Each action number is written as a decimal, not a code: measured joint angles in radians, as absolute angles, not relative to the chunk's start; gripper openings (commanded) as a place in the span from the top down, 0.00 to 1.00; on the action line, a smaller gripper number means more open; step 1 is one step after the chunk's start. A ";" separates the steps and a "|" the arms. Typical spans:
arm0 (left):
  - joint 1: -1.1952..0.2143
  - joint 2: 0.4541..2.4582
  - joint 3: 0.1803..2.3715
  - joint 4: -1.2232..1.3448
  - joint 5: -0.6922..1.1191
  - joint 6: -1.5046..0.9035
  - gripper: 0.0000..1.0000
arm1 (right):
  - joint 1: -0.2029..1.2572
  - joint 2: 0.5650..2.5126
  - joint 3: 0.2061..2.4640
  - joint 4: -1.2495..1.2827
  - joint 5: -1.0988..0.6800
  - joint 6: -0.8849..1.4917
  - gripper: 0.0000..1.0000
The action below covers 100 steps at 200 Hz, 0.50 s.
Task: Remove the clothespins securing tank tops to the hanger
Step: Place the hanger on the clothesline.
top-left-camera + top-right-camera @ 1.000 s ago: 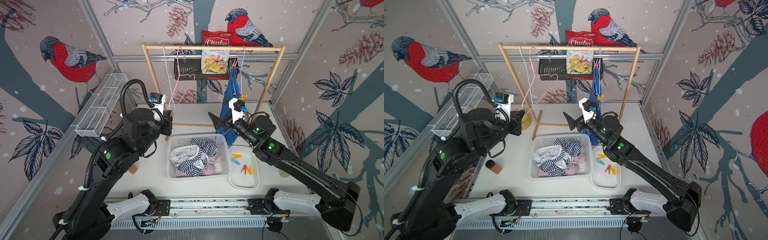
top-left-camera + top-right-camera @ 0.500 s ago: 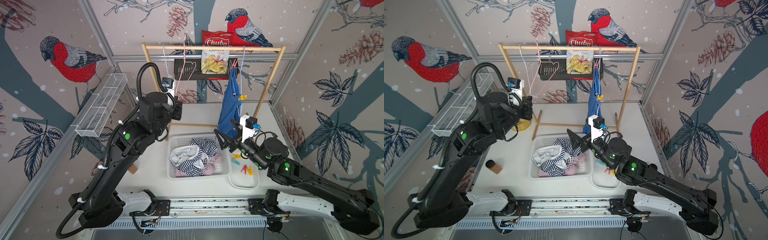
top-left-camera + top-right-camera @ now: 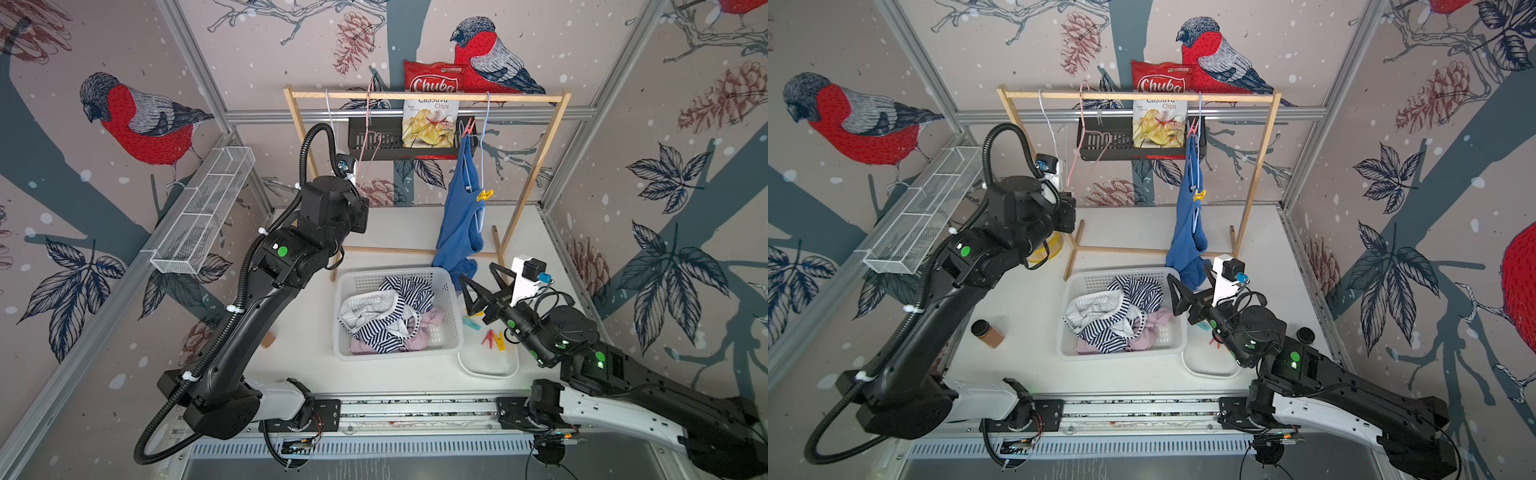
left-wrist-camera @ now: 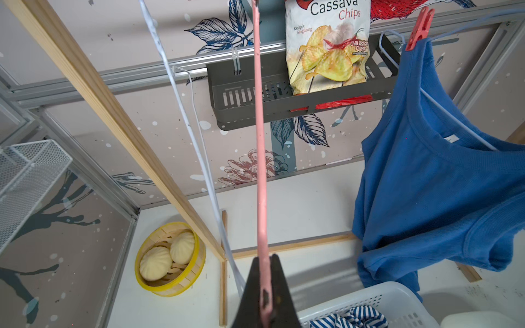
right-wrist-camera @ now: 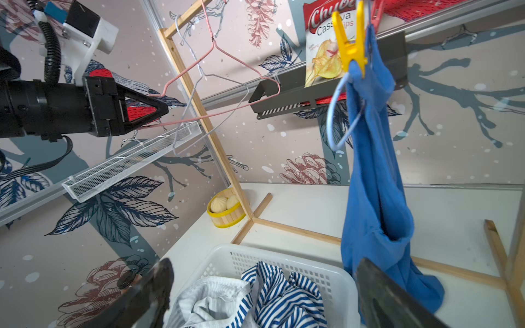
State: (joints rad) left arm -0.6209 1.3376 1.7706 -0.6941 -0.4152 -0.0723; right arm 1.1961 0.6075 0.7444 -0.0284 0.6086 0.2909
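Moved: right gripper (image 3: 477, 272) has dropped back from blue tank top (image 3: 457, 220) to beside basket (image 3: 399, 353), left gripper (image 4: 264, 272) has moved forward | Left: clamped on pink hanger (image 4: 260, 142) | Right: jaws wide, empty | Top: hangs pinned by red clothespin (image 3: 468, 126), yellow clothespin (image 3: 484, 195)

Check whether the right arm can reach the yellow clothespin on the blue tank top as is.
Probably yes. The right tool is open and empty, below the yellow clothespin, with nothing between them; the left tool grips the pink hanger well aside.
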 measured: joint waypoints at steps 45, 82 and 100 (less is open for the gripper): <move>-0.619 1.300 1.693 -0.694 -0.386 -0.099 1.00 | 1.196 0.575 0.720 -0.084 0.666 0.322 0.00; -0.619 1.277 1.663 -0.693 -0.366 -0.110 0.94 | 1.196 0.581 0.717 -0.088 0.683 0.325 0.00; -0.619 1.258 1.643 -0.693 -0.358 -0.113 0.81 | 1.196 0.585 0.714 -0.088 0.684 0.339 0.00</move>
